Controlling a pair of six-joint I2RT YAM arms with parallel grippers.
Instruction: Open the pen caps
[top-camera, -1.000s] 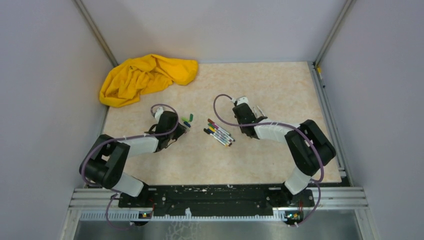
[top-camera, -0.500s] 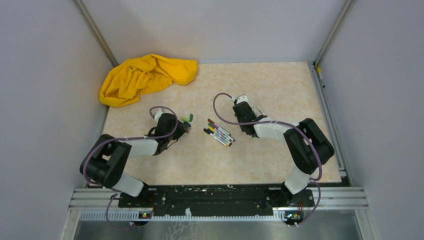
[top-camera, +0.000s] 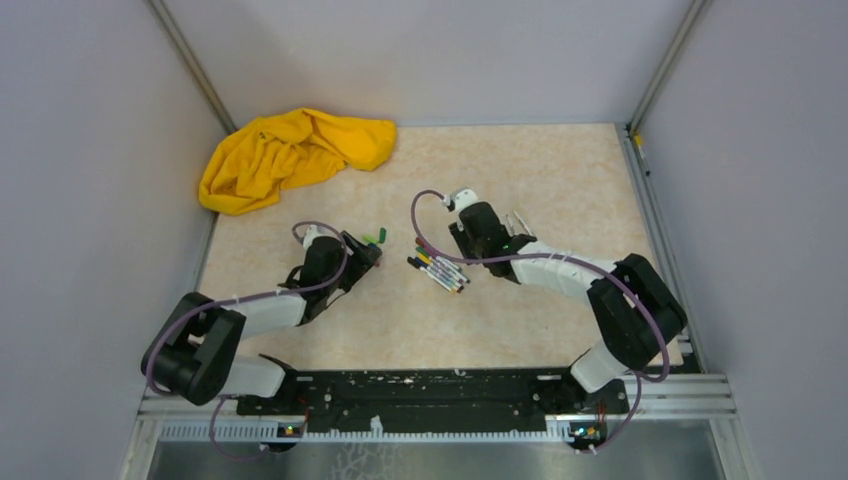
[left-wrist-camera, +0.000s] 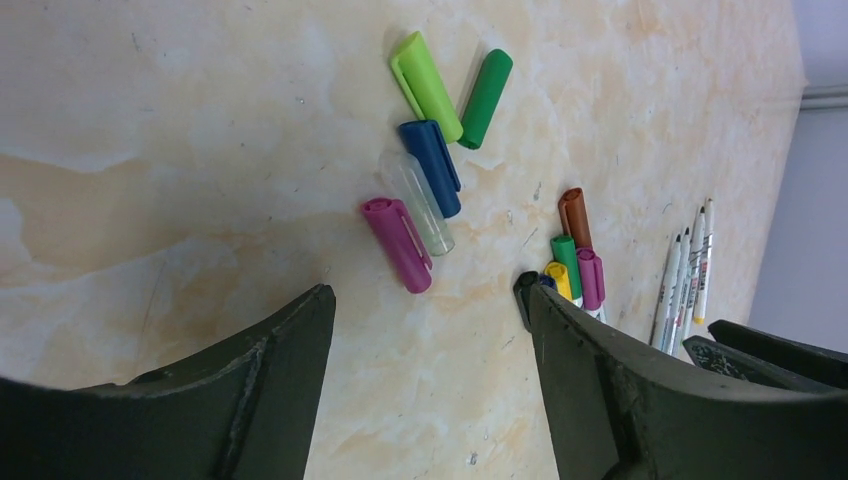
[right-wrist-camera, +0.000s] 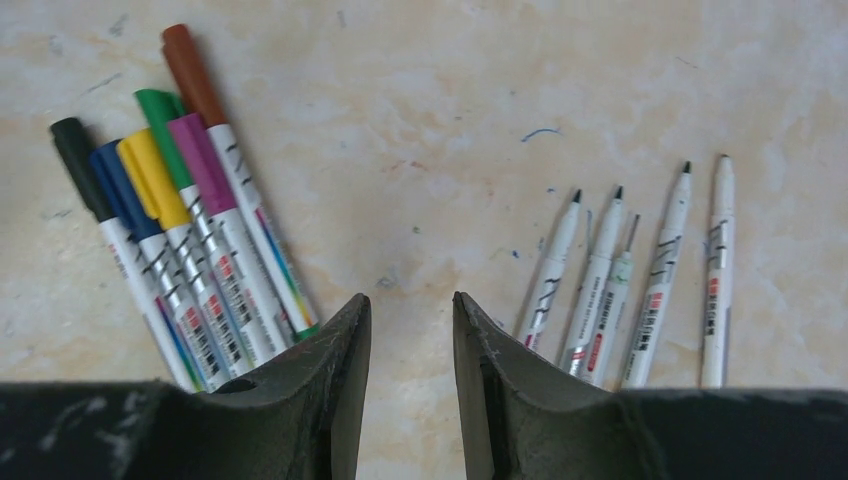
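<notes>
- pen caps lay loose in a small cluster on the counter, just ahead of the left claw.
- in that cluster a light green cap and a dark green cap slanted toward each other, nearly meeting at their near ends. a blue cap lay below them, a clear cap rested against the blue one, and a pink cap sat closest to the claw.
- the left claw hung low over the counter with its fingers spread wide apart and nothing between them.
- the right claw had its fingers drawn close, with only a narrow gap between them, and it gripped nothing.
- six capped pens lay bunched side by side to the left in the right wrist view. their black, blue, yellow, green, purple and brown caps were still on.
- five bare pens lay to the right in that same view. their tips were exposed, they fanned out slightly, and they sat well apart from the capped bunch.
- from above, the capped bunch sat between the two claws, and the bare pens lay on the far side of the right wrist.
- a yellow cloth was crumpled at the far left corner of the counter, well apart from the pens.
</notes>
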